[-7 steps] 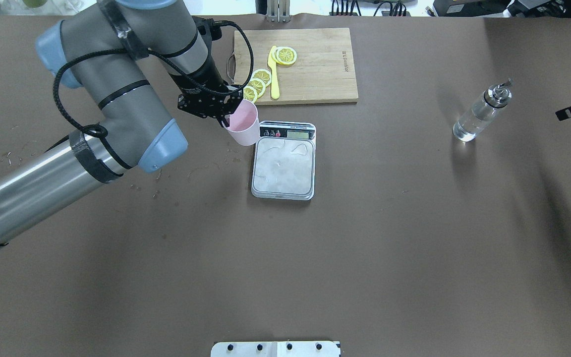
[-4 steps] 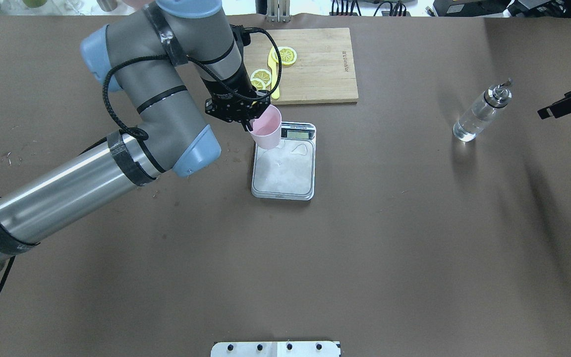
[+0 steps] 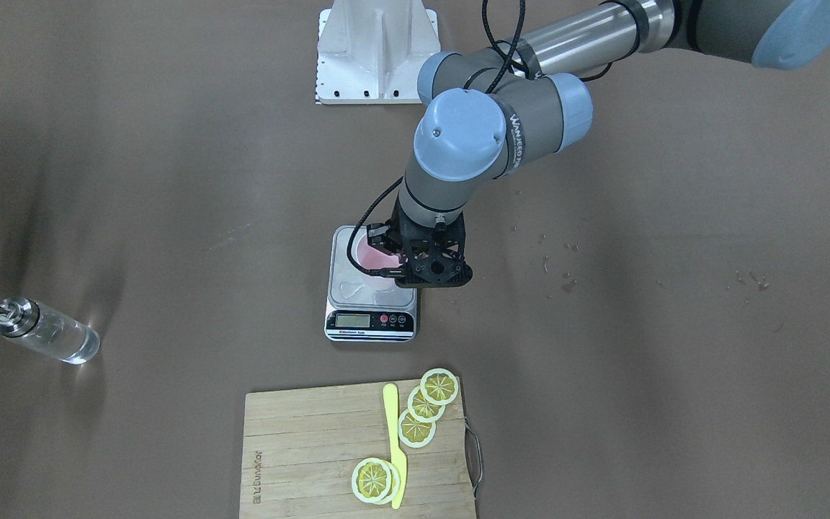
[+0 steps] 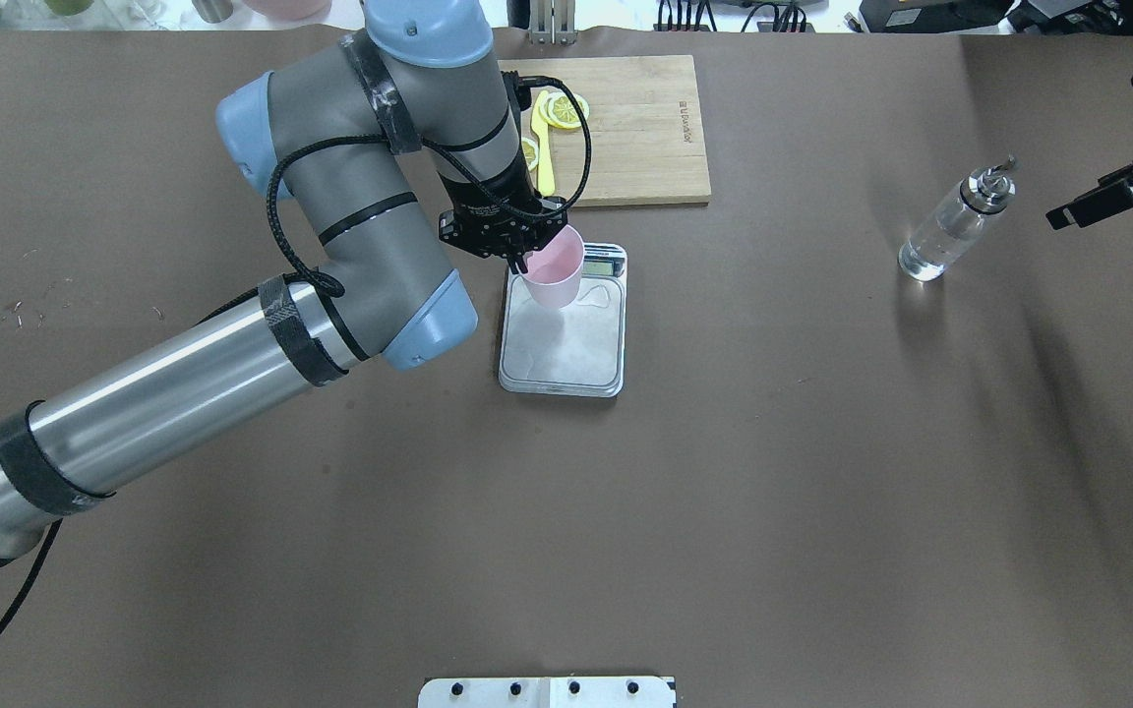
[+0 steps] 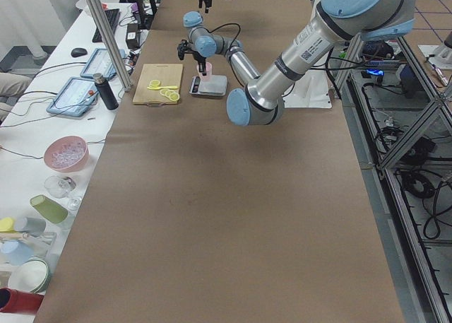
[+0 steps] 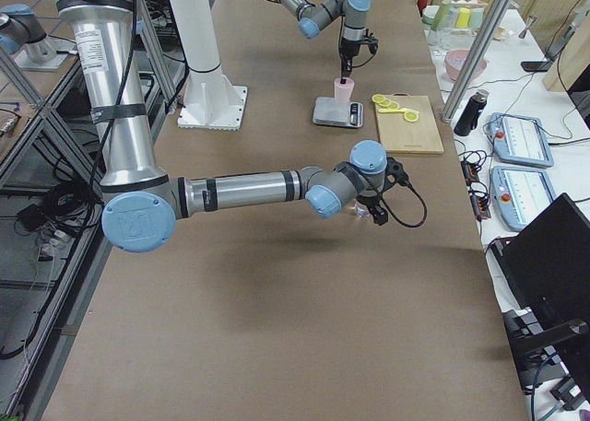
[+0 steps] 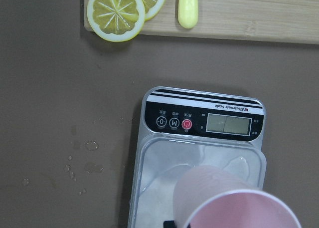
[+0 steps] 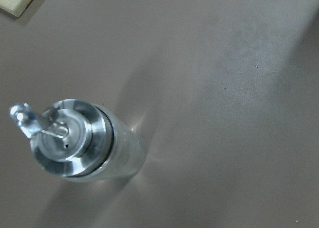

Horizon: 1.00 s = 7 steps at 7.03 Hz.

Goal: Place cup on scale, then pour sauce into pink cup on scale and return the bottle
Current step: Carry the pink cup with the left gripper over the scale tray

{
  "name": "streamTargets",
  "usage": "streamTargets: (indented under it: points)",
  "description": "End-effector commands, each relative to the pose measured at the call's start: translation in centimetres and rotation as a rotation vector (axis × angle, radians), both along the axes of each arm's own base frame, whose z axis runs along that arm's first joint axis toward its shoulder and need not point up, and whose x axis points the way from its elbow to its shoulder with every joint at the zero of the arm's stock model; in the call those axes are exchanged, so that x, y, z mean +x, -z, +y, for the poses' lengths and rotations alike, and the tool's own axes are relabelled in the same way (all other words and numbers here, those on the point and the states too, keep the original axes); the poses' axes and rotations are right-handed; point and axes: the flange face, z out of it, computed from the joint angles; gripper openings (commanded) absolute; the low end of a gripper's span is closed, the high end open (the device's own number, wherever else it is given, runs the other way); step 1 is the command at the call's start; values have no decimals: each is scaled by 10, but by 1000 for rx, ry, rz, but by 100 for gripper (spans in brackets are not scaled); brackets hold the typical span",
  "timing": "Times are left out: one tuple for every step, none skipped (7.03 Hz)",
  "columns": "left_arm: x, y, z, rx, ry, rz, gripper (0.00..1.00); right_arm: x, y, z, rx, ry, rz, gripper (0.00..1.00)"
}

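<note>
The scale (image 4: 563, 339) sits mid-tabletop (image 4: 724, 492), and the left tool (image 4: 517, 258) holds the cup (image 4: 555, 267) above its tray. Just beyond the scale lies the board (image 4: 635, 128), carrying lemon slices (image 3: 416, 428) and a knife (image 3: 391, 425). The bottle (image 4: 950, 224) stands well off to the right, with the right tool (image 4: 1098, 202) near it, farther right.

We read "Electronic Scale" on the black strip (image 7: 202, 119) of the scale (image 7: 154, 183), and "M" on one dark button (image 7: 174, 122) there.
</note>
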Motion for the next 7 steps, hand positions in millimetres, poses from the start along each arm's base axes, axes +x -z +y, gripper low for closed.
streamTargets:
  points:
    - [11, -6, 3, 10, 8, -21, 0, -1, 0, 0, -1, 2, 0, 100]
    - [14, -7, 5, 9, 3, -23, 0, -2, -1, 0, -2, 2, 0, 100]
    - [16, -7, 7, 14, 2, -18, 0, -3, -1, -1, -2, 5, 0, 100]
    - [18, -9, 8, 21, 2, -5, 0, -3, -1, -1, -2, 5, 0, 100]
    - [28, -10, 18, 19, -10, -8, 0, -4, -1, 0, -2, 5, 1, 100]
    - [35, -11, 24, 26, -7, -16, 0, -5, 1, -3, 0, 5, 1, 100]
    - [36, -10, 26, 24, -4, -15, 0, -5, 2, -4, 1, 5, 1, 100]
